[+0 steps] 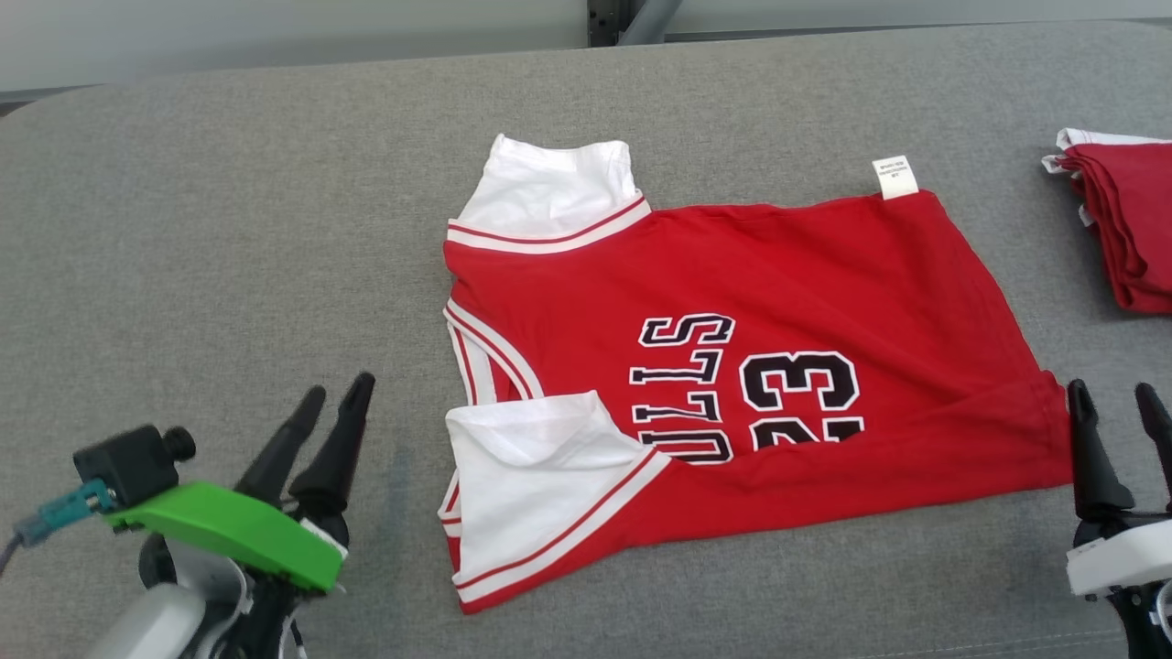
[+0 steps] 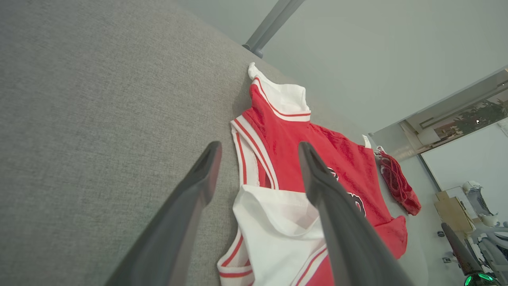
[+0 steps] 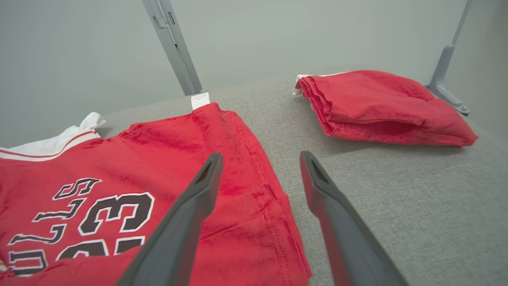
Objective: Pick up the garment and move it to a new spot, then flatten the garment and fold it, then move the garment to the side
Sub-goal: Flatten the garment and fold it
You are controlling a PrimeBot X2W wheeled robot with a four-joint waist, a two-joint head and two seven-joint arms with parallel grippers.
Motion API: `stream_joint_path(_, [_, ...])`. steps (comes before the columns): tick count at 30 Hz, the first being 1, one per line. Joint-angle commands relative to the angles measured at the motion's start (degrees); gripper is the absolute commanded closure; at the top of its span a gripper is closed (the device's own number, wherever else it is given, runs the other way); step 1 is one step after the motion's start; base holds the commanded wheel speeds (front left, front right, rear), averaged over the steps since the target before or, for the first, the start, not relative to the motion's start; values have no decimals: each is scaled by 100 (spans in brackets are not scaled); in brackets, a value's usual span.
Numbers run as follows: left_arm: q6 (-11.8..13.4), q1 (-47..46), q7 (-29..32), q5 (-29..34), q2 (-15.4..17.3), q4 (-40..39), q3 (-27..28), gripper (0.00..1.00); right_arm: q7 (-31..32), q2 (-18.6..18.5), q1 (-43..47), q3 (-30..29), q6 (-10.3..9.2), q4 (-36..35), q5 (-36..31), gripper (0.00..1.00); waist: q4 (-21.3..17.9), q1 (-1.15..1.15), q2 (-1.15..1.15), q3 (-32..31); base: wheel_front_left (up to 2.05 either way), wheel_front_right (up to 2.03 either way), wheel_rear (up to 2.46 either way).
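Observation:
The garment (image 1: 732,275) is a red jersey with white sleeves and black lettering. It lies spread on the grey padded table (image 1: 229,229), and its near edge is folded over across the print. My left gripper (image 1: 339,384) hovers left of the near white sleeve (image 2: 278,222), open and holding nothing. My right gripper (image 1: 1112,387) stands just right of the jersey's near right corner, also open and empty. In the left wrist view the left gripper (image 2: 258,145) points along the jersey (image 2: 278,135). In the right wrist view the right gripper (image 3: 261,155) straddles the hem of the jersey (image 3: 158,143).
A second red garment (image 1: 1126,229), folded, lies at the table's right edge, beyond my right gripper (image 3: 381,103). Metal posts (image 3: 170,43) rise behind the table's far edge. Bare grey surface stretches to the left of the jersey.

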Motion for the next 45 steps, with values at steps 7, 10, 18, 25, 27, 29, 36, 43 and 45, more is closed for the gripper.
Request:
stream_joint_path(7, [237,-501,529,39,224,-167,-10,0,-10,54,-544,514,-7,302,-205,0,-292,0,0,325,0,0,0])
stream_joint_path(10, [204,-518,431,131,160,-106,-25,0,-12,86,-600,550,-7,350,-205,0,-288,0,0,387,0,0,0])
stream_joint_path(18, [-193,-2211,921,371,-131,863,-117,0,-13,103,-920,730,-7,327,-225,0,-233,0,0,766,0,0,0])
stream_joint_path(25, [-433,-4362,2846,563,48,2143,-596,0,-15,8,-1461,1079,-7,222,-259,0,-670,0,0,1263,0,0,0])
stream_joint_path(27, [-472,-4825,3295,660,91,2493,-753,0,-14,25,-1588,1121,-7,187,-253,0,-818,0,0,1391,0,0,0])
stream_joint_path(29, [-526,-5176,3658,790,95,2828,-910,0,-14,67,-1661,1137,-7,154,-260,0,-956,0,0,1495,0,0,0])
stream_joint_path(36, [-664,-5916,4099,1279,14,3784,-1302,0,-14,268,-1786,1222,-7,103,-278,0,-1391,0,0,1802,0,0,0])
stream_joint_path(43, [-837,-6265,4153,1635,-22,4469,-1572,0,-14,426,-1864,1236,-7,101,-289,0,-1717,0,0,1969,0,0,0])
stream_joint_path(45, [-880,-6327,4140,1676,-14,4614,-1637,0,-14,448,-1869,1222,-7,103,-298,0,-1780,0,0,1984,0,0,0])
